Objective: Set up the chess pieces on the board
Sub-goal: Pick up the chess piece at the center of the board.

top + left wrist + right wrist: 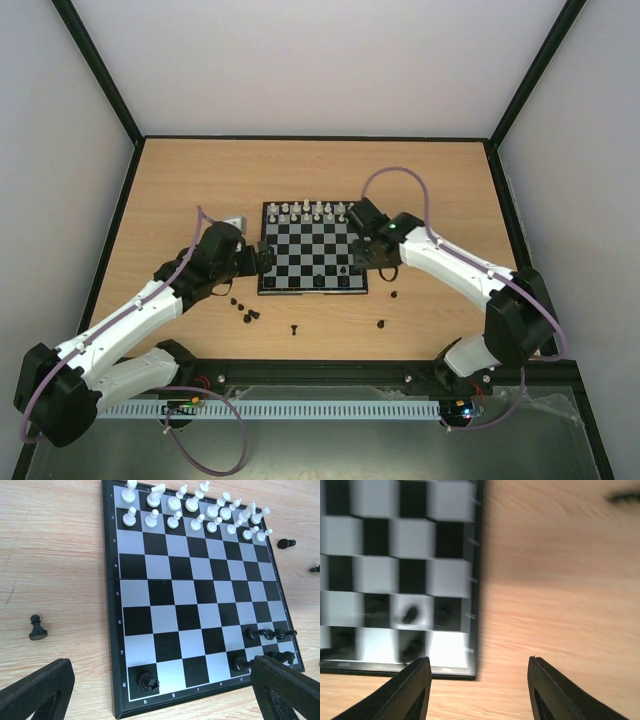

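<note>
Tabletop [190,185] of light wood, board [310,262] midway, white walls [300,60] around

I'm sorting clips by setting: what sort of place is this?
Likely a robot lab test cell: a wooden table boxed in by white panels, left arm and right arm mounted at its near edge, and a chessboard.

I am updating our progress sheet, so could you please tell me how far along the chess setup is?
Done: the white pieces fill two rows at one end of the board. In hand: nothing; the left pincer and right pincer are both open and empty. Left: few black pieces stand on the board; loose black pieces lie on the table.
</note>
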